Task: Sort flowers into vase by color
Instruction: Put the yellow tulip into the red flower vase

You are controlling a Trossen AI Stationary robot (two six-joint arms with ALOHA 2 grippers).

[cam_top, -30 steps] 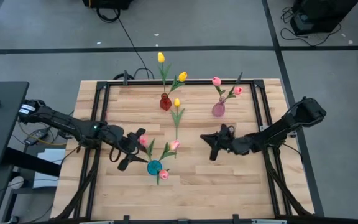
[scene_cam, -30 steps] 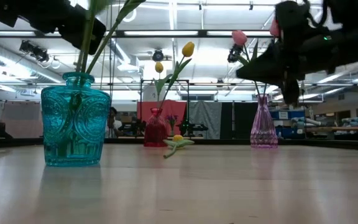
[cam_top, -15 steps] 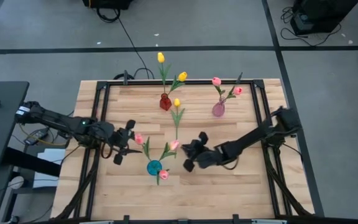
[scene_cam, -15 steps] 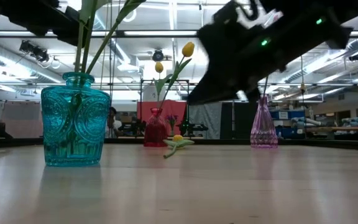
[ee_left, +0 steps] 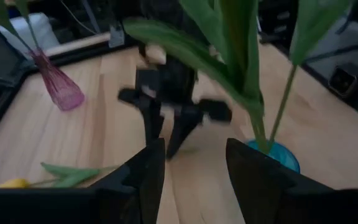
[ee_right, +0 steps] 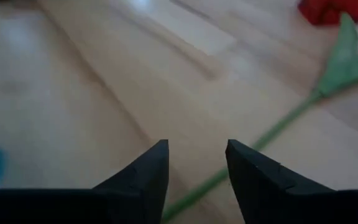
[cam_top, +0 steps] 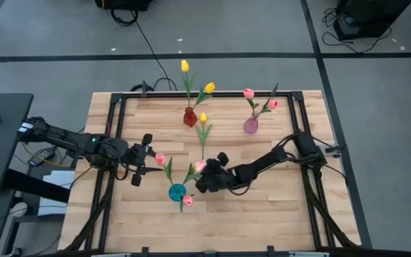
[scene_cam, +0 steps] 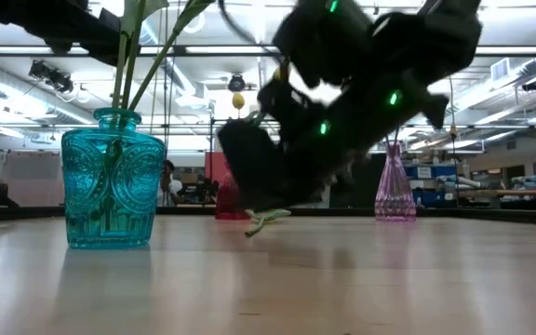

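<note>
A yellow tulip [cam_top: 203,134] lies flat on the table, its head toward the far edge; its green stem [ee_right: 253,146] runs down between my right gripper's fingers in the right wrist view. My right gripper [cam_top: 207,170] hovers open over the stem's near end and touches nothing. A teal vase [cam_top: 177,191] holds pink tulips [cam_top: 160,158]. A red vase [cam_top: 190,116] holds yellow tulips [cam_top: 185,66], and a pink vase [cam_top: 251,126] holds pink ones [cam_top: 248,93]. My left gripper [cam_top: 147,160] stands open, left of the teal vase.
The teal vase [scene_cam: 110,177] stands close to the near left of my right gripper [scene_cam: 287,167], its leaves [ee_left: 229,56] reaching up between the two grippers. A black frame [cam_top: 116,128] borders the wooden table. Bare wood lies along the near edge and at the right.
My right gripper has swept toward the table's left edge and come down, from near the table's middle right to the lying tulip's stem beside the teal vase. My left gripper has moved a little toward the far edge. The flowers and vases have stayed put.
</note>
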